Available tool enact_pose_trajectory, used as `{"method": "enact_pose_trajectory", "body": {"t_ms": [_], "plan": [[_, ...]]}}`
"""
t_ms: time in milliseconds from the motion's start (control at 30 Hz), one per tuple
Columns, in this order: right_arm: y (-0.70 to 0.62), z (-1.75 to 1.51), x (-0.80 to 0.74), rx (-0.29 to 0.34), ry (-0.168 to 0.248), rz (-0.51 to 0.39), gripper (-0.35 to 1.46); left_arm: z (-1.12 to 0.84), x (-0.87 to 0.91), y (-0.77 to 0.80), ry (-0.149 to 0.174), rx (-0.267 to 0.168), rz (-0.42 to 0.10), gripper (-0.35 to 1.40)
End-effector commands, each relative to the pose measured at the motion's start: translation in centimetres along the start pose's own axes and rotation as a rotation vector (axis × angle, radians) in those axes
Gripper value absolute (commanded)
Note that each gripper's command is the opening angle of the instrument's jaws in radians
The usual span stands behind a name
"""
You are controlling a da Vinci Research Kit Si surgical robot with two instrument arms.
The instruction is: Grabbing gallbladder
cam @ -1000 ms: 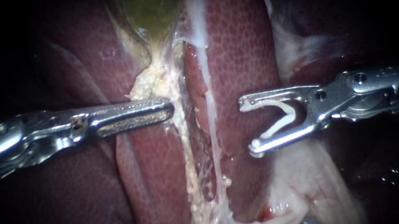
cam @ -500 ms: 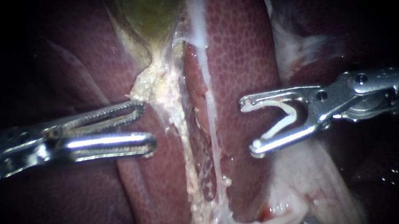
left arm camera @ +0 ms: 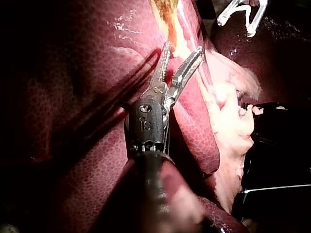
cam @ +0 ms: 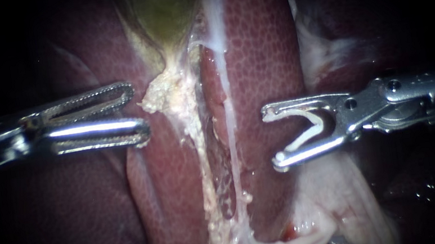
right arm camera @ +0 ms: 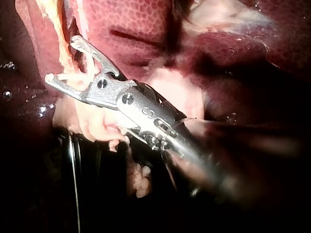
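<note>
The greenish gallbladder (cam: 164, 4) lies at the top between lobes of the red-brown liver (cam: 264, 47). It narrows into a pale, crumbly strip of tissue (cam: 168, 95) that runs down the cleft. My left instrument (cam: 138, 113) comes in from the left with its toothed jaws open, the tips just short of that pale strip and touching nothing. The left wrist view shows the same jaws (left arm camera: 183, 48) spread ahead of the shaft over the liver (left arm camera: 97, 97). My right instrument (cam: 271, 137) hovers over the liver, its wide jaws holding a white clip (cam: 310, 134); it shows again as my right instrument (right arm camera: 62, 59).
Whitish fatty tissue (cam: 330, 197) spreads under and below my right instrument, and more pale tissue (cam: 321, 50) lies above it. A thin white band (cam: 217, 37) runs down the liver beside the cleft. Dark surroundings lie on both sides.
My left instrument's jaws, shut against the pale strip a second ago, have opened, drawn back to the left and risen. My right instrument has not moved.
</note>
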Motion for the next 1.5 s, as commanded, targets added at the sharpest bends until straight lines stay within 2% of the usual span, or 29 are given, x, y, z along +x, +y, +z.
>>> {"method": "enact_pose_trajectory", "body": {"t_ms": [33,333,633,800,967,1500], "plan": [[0.0,0.0,0.0,0.0,0.0,0.0,0.59,0.03,0.01,0.01,0.001,-0.002,0.007,0.39],[-0.01,0.01,0.01,0.0,0.0,0.0,0.59,0.32,0.02,0.1,-0.001,-0.013,0.028,0.37],[-0.01,0.03,0.01,-0.001,0.0,0.001,0.59,0.44,0.11,0.19,-0.003,-0.021,0.031,0.26],[-0.01,0.03,0.01,-0.001,0.0,0.001,0.59,0.47,0.16,0.21,-0.004,-0.023,0.034,0.05],[-0.01,0.03,0.01,-0.001,0.0,0.001,0.59,0.47,0.19,0.21,-0.004,-0.023,0.035,-0.35],[-0.01,0.03,0.01,-0.001,0.0,0.001,0.59,0.37,0.16,0.18,0.0,-0.018,0.034,-0.35]]}}
